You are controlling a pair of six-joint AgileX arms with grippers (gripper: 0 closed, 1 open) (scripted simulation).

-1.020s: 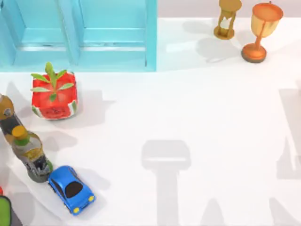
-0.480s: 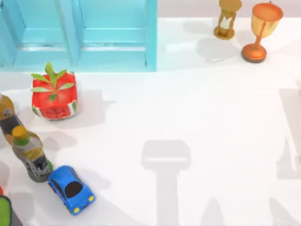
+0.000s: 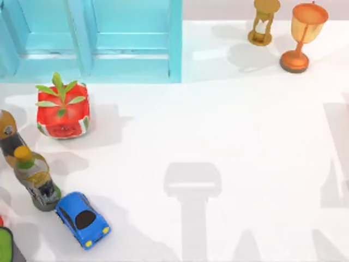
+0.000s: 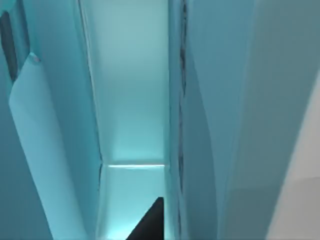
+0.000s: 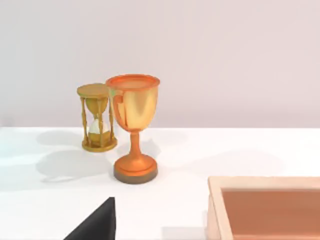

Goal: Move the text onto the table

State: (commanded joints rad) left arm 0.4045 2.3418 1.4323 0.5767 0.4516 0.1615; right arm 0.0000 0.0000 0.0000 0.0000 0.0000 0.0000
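The text is hidden. The white table [image 3: 256, 125] spreads across the top view. At its back left stands the turquoise cabinet [image 3: 131, 54]. The left wrist view looks from very close into the turquoise cabinet [image 4: 130, 100], between its pale blue panels. A dark part of my left gripper [image 4: 150, 225] juts in at the picture's edge. A dark part of my right gripper [image 5: 95, 225] hangs low over the table [image 5: 165, 210], facing the back right corner.
A red strawberry-like block [image 3: 62, 109], two bottles [image 3: 34, 177] and a blue toy car [image 3: 83, 218] stand at the left. An hourglass [image 3: 263, 22] and a gold trophy [image 3: 302, 35] sit at the back right. A wooden box [image 5: 265, 207] lies near my right gripper.
The arm shadows on the table's left side have shifted a little around the bottles and the toy car. The objects on the table have not moved.
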